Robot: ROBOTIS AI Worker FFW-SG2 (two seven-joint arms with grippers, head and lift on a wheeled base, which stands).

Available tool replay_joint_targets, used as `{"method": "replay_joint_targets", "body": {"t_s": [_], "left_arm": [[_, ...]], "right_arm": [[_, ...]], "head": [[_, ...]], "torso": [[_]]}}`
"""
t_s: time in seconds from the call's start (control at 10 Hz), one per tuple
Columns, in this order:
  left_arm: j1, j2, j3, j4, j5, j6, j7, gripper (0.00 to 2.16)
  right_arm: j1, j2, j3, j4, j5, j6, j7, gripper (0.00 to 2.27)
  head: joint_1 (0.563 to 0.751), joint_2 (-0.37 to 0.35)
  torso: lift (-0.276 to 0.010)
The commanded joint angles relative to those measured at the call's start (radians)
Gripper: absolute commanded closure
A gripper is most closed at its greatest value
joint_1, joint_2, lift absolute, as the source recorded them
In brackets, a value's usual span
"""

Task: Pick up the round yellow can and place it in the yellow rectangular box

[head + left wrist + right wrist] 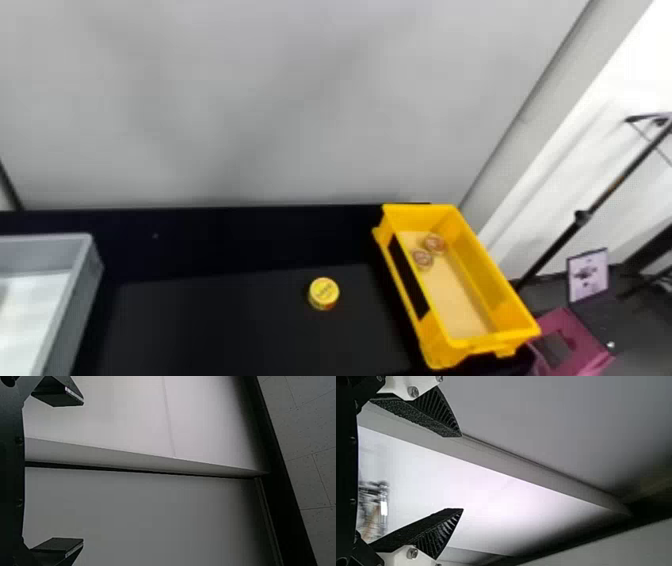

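Left pincer (83, 471), right pincer (462, 472): both open, empty. Yellow can (324, 293): on surface (225, 325), left of yellow box (495, 290). Step, we judge: pick-up; next we need the right pincer lowered around it.

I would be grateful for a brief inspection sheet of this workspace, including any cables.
Surface: black table, with a grey bin at its left.
Job's things: yellow can upright on the table, outside the yellow box and left of it.
Clutter: two small round items inside the yellow box, toward its far end.
Left gripper: jaws apart, nothing between them.
Right gripper: jaws apart, nothing held.
Cables: nothing seen that is clearly one.
Surroundings: grey wall behind; black stand and pink object beyond the yellow box.
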Motion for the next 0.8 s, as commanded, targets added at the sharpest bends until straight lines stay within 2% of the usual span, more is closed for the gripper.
{"method": "replay_joint_targets", "body": {"t_s": [0.0,0.1,0.3,0.7], "left_arm": [[-0.004,0.001,-0.001,0.0,0.003,0.004,-0.001,0.05],[-0.007,0.001,-0.004,0.0,0.001,0.005,-0.003,0.05],[-0.012,0.0,-0.01,0.003,0.003,0.007,-0.003,0.05],[-0.019,-0.006,-0.022,0.014,0.006,0.002,-0.003,0.05]], "right_arm": [[0.059,0.163,-0.063,0.093,-0.018,-0.004,0.038,0.14],[0.065,0.191,-0.062,0.142,-0.026,0.034,0.087,0.14],[0.068,0.212,-0.007,0.28,-0.116,0.056,0.154,0.15],[0.043,0.21,0.23,0.624,-0.346,-0.015,0.162,0.16]], "head": [[0.747,-0.348],[0.747,-0.348],[0.747,-0.348],[0.747,-0.348]], "torso": [[-0.001],[-0.001],[-0.001],[-0.001]]}}
